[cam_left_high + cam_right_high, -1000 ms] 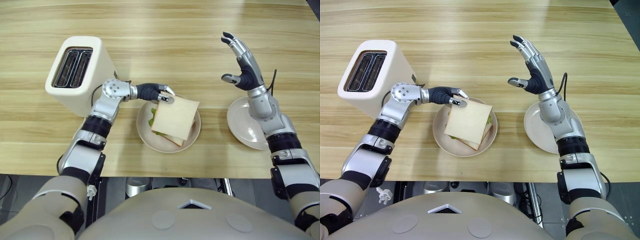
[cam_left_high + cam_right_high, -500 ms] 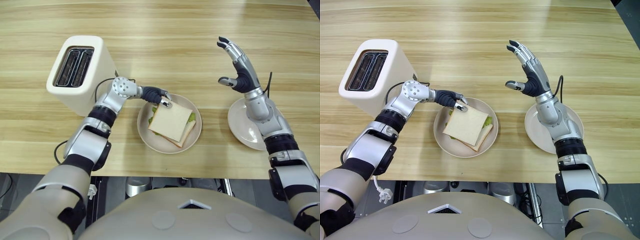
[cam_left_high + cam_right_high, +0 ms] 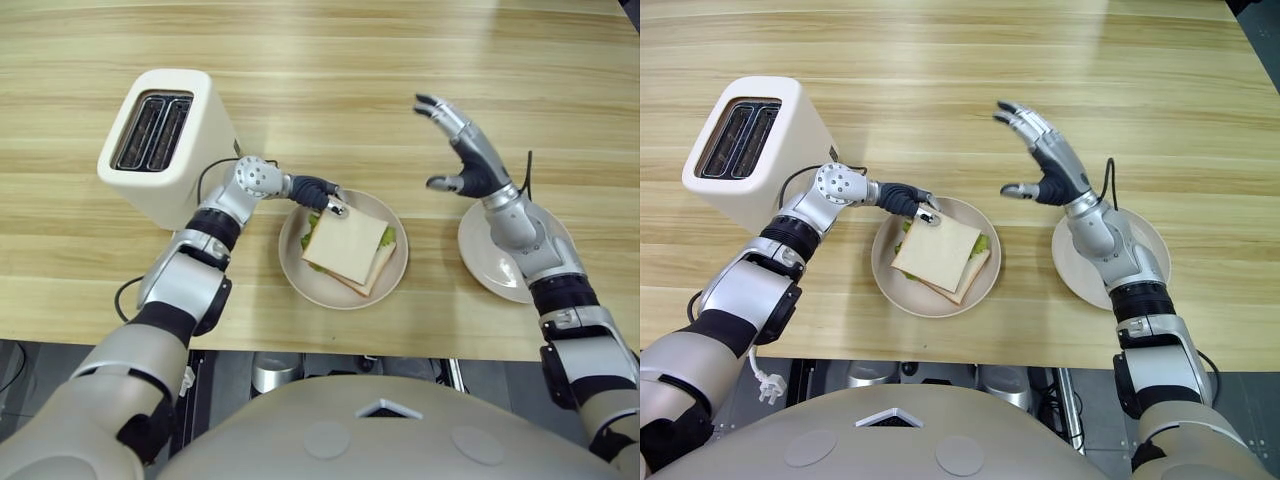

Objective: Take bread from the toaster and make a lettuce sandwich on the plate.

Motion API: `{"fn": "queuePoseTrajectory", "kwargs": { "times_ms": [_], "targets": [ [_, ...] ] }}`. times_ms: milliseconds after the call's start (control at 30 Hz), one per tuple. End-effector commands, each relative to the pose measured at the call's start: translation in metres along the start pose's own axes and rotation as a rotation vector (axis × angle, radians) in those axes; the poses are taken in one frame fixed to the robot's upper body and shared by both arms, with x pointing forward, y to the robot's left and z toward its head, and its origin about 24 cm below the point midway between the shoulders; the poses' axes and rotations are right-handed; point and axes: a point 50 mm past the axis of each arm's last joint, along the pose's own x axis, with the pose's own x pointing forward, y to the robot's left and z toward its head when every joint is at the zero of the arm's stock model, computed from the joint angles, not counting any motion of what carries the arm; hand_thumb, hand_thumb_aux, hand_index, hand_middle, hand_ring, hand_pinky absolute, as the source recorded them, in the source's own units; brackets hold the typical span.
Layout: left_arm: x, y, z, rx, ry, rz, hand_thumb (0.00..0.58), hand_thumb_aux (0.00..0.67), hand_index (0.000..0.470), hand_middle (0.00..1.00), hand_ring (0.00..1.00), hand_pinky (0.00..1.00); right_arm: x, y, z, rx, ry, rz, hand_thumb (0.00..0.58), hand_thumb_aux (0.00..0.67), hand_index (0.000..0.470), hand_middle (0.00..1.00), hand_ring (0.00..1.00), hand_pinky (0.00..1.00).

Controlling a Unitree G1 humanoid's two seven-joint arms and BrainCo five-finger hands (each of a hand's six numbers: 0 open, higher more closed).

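Note:
A round beige plate (image 3: 318,288) sits on the wooden table near the front edge. On it lies a sandwich whose top bread slice (image 3: 350,243) rests flat, with lettuce (image 3: 386,236) peeking out at the sides over a lower slice. My left hand (image 3: 325,195) is at the slice's far left corner, fingers curled onto it. The cream toaster (image 3: 165,140) stands to the left, both slots dark. My right hand (image 3: 1045,160) hovers open, fingers spread, above the table to the right of the sandwich.
A second, bare beige plate (image 3: 485,262) lies at the right, partly under my right forearm. The toaster's black cord (image 3: 205,175) runs by my left wrist. The far half of the table is bare wood.
The top slice, held tilted a second ago, now lies flat on the sandwich with my left hand lower at its corner. My right hand has drifted left and tipped forward.

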Motion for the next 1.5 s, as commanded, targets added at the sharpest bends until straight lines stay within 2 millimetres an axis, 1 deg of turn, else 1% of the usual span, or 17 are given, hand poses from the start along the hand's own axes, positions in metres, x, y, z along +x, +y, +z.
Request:
{"fn": "queuePoseTrajectory", "kwargs": {
  "times_ms": [33, 100, 233, 300, 400, 533, 700, 867, 967, 1133, 1233, 1333, 1367, 1400, 1433, 1467, 1500],
  "targets": [
    [0.004, -0.004, -0.005, 0.030, 0.056, -0.011, 0.000, 0.000, 0.000, 1.00, 1.00, 1.00, -0.008, 0.013, 0.025, 0.115, -0.154, 0.171, 0.000, 0.000, 0.000, 0.00, 0.00, 0.00],
    [0.004, -0.004, -0.005, 0.036, 0.061, -0.005, 0.000, 0.000, 0.000, 1.00, 1.00, 1.00, -0.012, 0.017, 0.035, 0.171, -0.188, 0.267, 0.000, 0.000, 0.000, 0.00, 0.00, 0.00],
    [0.004, -0.004, -0.007, 0.036, 0.073, 0.002, 0.000, 0.000, 0.000, 1.00, 1.00, 1.00, -0.021, 0.029, 0.044, 0.252, -0.182, 0.469, 0.000, 0.000, 0.000, 0.00, 0.00, 0.00],
    [0.004, -0.004, -0.008, 0.038, 0.078, 0.005, 0.000, 0.000, 0.000, 1.00, 1.00, 1.00, -0.027, 0.037, 0.046, 0.276, -0.157, 0.575, 0.000, 0.000, 0.000, 0.00, 0.00, 0.00],
    [0.004, -0.004, -0.008, 0.038, 0.083, 0.010, 0.000, 0.000, 0.000, 1.00, 1.00, 1.00, -0.034, 0.044, 0.045, 0.299, -0.118, 0.674, 0.000, 0.000, 0.000, 0.00, 0.00, 0.00],
    [0.005, -0.004, -0.009, 0.038, 0.084, 0.019, 0.000, 0.000, 0.000, 1.00, 1.00, 1.00, -0.038, 0.052, 0.044, 0.291, -0.093, 0.744, 0.000, 0.000, 0.000, 0.00, 0.00, 0.00],
    [0.007, -0.001, -0.005, 0.041, 0.068, 0.056, 0.000, 0.000, 0.000, 1.00, 1.00, 1.00, -0.033, 0.067, 0.044, 0.219, -0.101, 0.766, 0.000, 0.000, 0.000, 0.00, 0.00, 0.00],
    [0.009, -0.001, -0.003, 0.043, 0.054, 0.075, 0.000, 0.000, 0.000, 1.00, 1.00, 1.00, -0.033, 0.083, 0.032, 0.097, -0.059, 0.807, 0.000, 0.000, 0.000, 0.00, 0.00, 0.00],
    [0.009, 0.001, -0.002, 0.051, 0.052, 0.094, 0.000, 0.000, 0.000, 1.00, 1.00, 1.00, -0.038, 0.087, 0.027, 0.081, -0.020, 0.836, 0.000, 0.000, 0.000, 0.00, 0.00, 0.00],
    [0.001, 0.015, 0.000, 0.092, 0.067, 0.234, 0.000, 0.000, 0.000, 1.00, 1.00, 1.00, -0.060, 0.091, 0.021, 0.080, 0.076, 1.002, 0.000, 0.000, 0.000, 0.00, 0.00, 0.00],
    [-0.011, 0.032, -0.003, 0.125, 0.111, 0.385, 0.000, 0.000, 0.000, 1.00, 1.00, 1.00, -0.067, 0.091, 0.027, 0.123, 0.095, 1.043, 0.000, 0.000, 0.000, 0.00, 0.00, 0.00],
    [-0.021, 0.045, -0.002, 0.152, 0.130, 0.516, 0.000, 0.000, 0.000, 1.00, 1.00, 1.00, -0.069, 0.091, 0.031, 0.149, 0.104, 1.066, 0.000, 0.000, 0.000, 0.00, 0.00, 0.00],
    [-0.024, 0.050, -0.001, 0.154, 0.130, 0.555, 0.000, 0.000, 0.000, 0.76, 0.76, 0.76, -0.070, 0.092, 0.032, 0.154, 0.107, 1.070, 0.000, 0.000, 0.000, 0.00, 0.00, 0.00],
    [-0.029, 0.055, 0.002, 0.168, 0.129, 0.602, 0.000, 0.000, 0.000, 0.76, 0.76, 0.76, -0.070, 0.092, 0.032, 0.162, 0.113, 1.078, 0.000, 0.000, 0.000, 0.00, 0.00, 0.00],
    [-0.031, 0.059, 0.003, 0.178, 0.128, 0.631, 0.000, 0.000, 0.000, 0.31, 0.31, 0.31, -0.071, 0.093, 0.032, 0.168, 0.117, 1.083, 0.000, 0.000, 0.000, 0.00, 0.00, 0.00],
    [-0.033, 0.061, 0.005, 0.181, 0.120, 0.655, 0.000, 0.000, 0.000, 0.27, 0.27, 0.27, -0.071, 0.093, 0.032, 0.172, 0.121, 1.086, 0.000, 0.000, 0.000, 0.00, 0.00, 0.00],
    [-0.035, 0.063, 0.006, 0.182, 0.113, 0.672, 0.000, 0.000, 0.000, 0.11, 0.11, 0.11, -0.072, 0.093, 0.032, 0.177, 0.124, 1.090, 0.000, 0.000, 0.000, 0.00, 0.00, 0.00]
  ]
}}
